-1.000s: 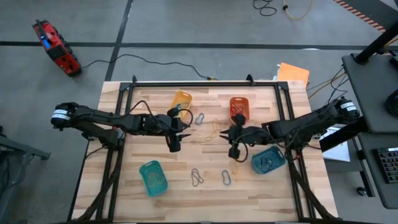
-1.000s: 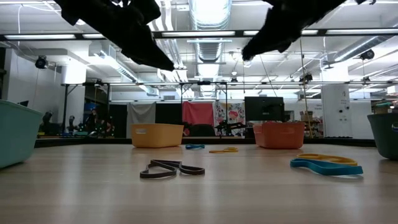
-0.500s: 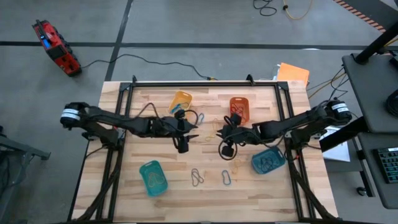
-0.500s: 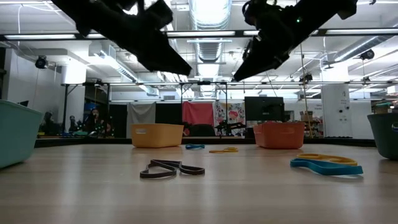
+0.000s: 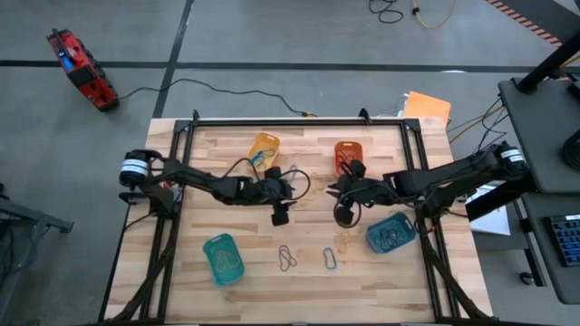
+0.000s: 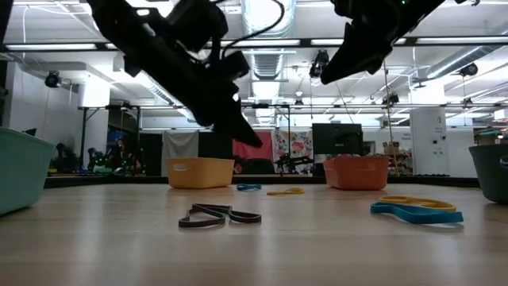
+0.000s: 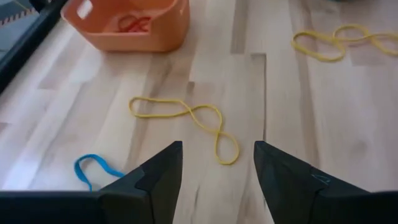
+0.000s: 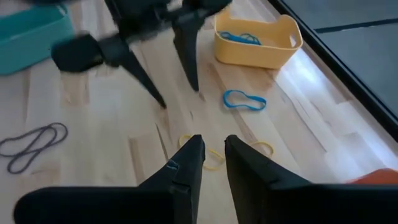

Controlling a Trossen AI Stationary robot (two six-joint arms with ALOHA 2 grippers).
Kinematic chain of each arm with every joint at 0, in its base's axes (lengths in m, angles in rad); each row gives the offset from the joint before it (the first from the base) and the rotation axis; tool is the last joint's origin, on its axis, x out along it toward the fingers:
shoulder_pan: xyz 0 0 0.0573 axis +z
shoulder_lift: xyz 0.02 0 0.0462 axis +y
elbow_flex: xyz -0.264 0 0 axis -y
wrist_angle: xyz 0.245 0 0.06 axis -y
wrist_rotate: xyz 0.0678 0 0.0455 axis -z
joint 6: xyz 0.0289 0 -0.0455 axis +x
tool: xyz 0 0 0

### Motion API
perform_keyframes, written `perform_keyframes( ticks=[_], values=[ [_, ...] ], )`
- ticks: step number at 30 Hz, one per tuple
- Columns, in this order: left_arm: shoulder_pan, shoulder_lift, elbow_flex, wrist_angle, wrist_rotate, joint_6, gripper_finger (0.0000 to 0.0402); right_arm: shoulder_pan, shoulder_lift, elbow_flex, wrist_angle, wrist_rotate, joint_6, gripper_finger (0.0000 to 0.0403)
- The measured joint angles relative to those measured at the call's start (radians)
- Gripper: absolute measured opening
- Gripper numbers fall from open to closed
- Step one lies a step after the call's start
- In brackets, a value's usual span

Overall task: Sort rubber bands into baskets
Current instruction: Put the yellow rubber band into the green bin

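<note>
A: What's the room and the bench (image 5: 227, 149) looking like from your end?

B: A big lit workshop shows behind, and I'm over a pale wooden bench with four baskets. The yellow basket (image 5: 264, 146) has a blue band in it, the orange basket (image 5: 348, 157) has red ones, the blue basket (image 5: 391, 234) holds a few, and the green basket (image 5: 222, 258) looks to hold at least one, though I can't make it out well.

A: So how much is left?

B: Roughly half, I'd judge. Loose on the wood I see a yellow band (image 7: 186, 122) in the middle, a blue band (image 8: 244, 99) just beside the yellow basket, a second yellow band (image 7: 339, 41) farther off, a grey band (image 5: 287, 258) and another blue band (image 5: 329, 258) near the front edge.

A: And your fingers?

B: My left gripper (image 7: 217, 168) hangs over the middle yellow band, fingers half open and empty. My right gripper (image 8: 213, 163) hovers near it, fingers nearly closed, holding nothing.
</note>
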Motion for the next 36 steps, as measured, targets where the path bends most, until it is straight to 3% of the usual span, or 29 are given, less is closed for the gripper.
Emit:
perform_keyframes(
  ticks=[15,19,28,36],
  values=[
    [0.012,0.202,0.000,0.218,0.034,-0.054,0.0192,0.000,-0.023,-0.002,-0.018,0.000,0.019,0.0134],
    [0.012,0.253,0.000,0.311,0.061,-0.056,0.0192,0.000,-0.021,-0.003,-0.031,0.000,0.028,0.0145],
    [0.016,0.329,0.033,0.341,0.053,-0.064,0.0192,0.000,-0.021,-0.003,-0.033,0.000,0.032,0.0155],
    [0.024,0.371,0.081,0.335,0.062,-0.083,0.0135,0.000,-0.021,-0.005,-0.035,0.000,0.032,0.0154]
  ],
)
